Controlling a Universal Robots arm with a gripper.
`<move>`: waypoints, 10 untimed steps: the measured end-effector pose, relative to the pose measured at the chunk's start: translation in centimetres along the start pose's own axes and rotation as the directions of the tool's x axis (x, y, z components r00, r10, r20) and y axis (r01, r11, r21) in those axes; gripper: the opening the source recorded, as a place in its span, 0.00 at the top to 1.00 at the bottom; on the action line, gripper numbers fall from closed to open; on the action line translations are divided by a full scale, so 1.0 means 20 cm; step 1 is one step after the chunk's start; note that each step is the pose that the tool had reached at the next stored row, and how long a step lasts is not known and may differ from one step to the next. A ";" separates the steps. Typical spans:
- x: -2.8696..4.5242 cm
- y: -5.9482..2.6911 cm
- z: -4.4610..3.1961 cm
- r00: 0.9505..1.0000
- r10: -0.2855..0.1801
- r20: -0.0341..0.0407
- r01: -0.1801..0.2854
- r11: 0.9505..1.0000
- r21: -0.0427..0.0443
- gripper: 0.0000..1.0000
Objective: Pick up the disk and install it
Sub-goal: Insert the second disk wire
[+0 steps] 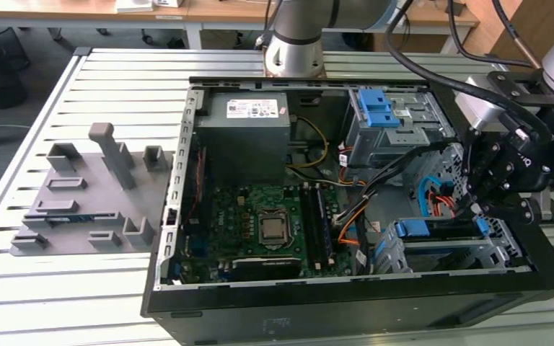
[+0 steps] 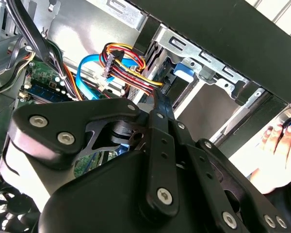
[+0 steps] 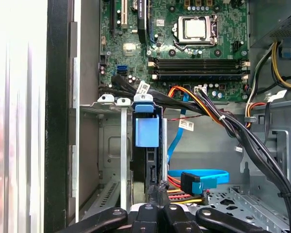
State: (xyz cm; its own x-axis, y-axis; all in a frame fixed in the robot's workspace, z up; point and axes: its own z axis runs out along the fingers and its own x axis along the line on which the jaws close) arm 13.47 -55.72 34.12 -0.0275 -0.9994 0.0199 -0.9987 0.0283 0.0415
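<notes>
In the exterior view, a grey fixture (image 1: 84, 194) lies on the slatted table (image 1: 27, 288) at the exterior view's left. Next comes the open case (image 1: 354, 295), with the power supply (image 1: 243, 137) and the motherboard (image 1: 267, 227) inside. Further to the exterior view's right, the disk (image 1: 438, 231) sits on edge in the metal cage (image 1: 455, 252), its blue bracket uppermost. The gripper (image 1: 477, 209) hangs just above the disk's far end. In the first wrist view the disk (image 3: 146, 141) stands slotted between the cage walls, blue tab (image 3: 146, 132) towards the motherboard (image 3: 184, 39). The gripper's fingertips (image 3: 160, 191) look drawn together, clamping nothing. A hand (image 2: 281, 150) shows beyond the case in the second wrist view.
</notes>
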 end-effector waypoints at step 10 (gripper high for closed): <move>0.001 0.016 -0.033 1.000 0.000 0.003 0.000 1.000 0.008 0.89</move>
State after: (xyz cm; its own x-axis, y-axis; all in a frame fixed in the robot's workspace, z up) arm 13.18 -55.72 34.80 -0.0278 -0.9995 0.0170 -0.9990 0.0284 0.0336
